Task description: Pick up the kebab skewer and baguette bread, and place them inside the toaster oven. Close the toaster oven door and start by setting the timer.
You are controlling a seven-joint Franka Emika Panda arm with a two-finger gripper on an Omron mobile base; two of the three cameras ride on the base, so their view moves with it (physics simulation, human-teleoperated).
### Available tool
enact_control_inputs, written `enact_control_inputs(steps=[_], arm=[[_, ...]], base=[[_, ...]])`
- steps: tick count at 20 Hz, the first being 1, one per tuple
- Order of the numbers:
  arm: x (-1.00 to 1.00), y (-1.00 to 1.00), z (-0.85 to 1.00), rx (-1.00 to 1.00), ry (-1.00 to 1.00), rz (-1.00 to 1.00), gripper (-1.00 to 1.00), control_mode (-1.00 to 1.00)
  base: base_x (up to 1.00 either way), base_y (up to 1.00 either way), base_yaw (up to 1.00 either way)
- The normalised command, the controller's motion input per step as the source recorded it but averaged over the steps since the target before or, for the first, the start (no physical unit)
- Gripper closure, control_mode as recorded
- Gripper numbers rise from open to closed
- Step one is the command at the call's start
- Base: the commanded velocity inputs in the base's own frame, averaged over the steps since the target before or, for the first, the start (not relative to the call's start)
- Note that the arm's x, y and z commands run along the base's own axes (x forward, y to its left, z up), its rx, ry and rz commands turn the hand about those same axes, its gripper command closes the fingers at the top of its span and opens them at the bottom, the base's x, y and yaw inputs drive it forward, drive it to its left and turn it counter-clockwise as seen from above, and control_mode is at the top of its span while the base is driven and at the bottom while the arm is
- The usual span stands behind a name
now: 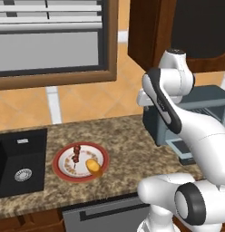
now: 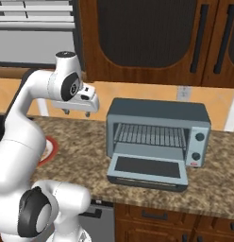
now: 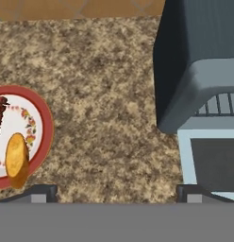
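Speckled brown granite counter (image 1: 123, 136) runs along an orange tiled wall (image 1: 87, 99), a black sink (image 1: 21, 158) sunk in at the left end. Above the sink, a wood-framed window (image 1: 55, 41) with pale blinds. Dark brown wall cabinets (image 2: 147, 38) with black bar handles hang further right; a grey drawer front (image 1: 105, 213) sits under the counter edge.

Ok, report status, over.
Gripper open, empty, above counter. Kebab skewer and baguette bread on plate. Toaster oven door down, path clear.
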Motion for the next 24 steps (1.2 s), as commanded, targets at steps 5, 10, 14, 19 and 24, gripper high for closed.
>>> enact_control_inputs(steps=[5, 10, 14, 19, 24], arm=[[0.0, 0.0, 0.0, 0.0, 0.0, 0.0, -1.0, 1.0], [0.0, 0.0, 0.0, 0.0, 0.0, 0.0, -1.0, 1.0], [0.0, 0.0, 0.0, 0.0, 0.0, 0.0, -1.0, 1.0], [0.06, -0.05, -0.02, 0.0, 0.0, 0.0, -1.0, -1.0], [0.0, -0.11, -0.03, 0.0, 0.0, 0.0, -1.0, -1.0]], base=[[0.26, -0.03, 0.06], [0.37, -0.01, 0.0], [0.25, 0.0, 0.0], [0.05, 0.0, 0.0], [0.0, 0.0, 0.0]])
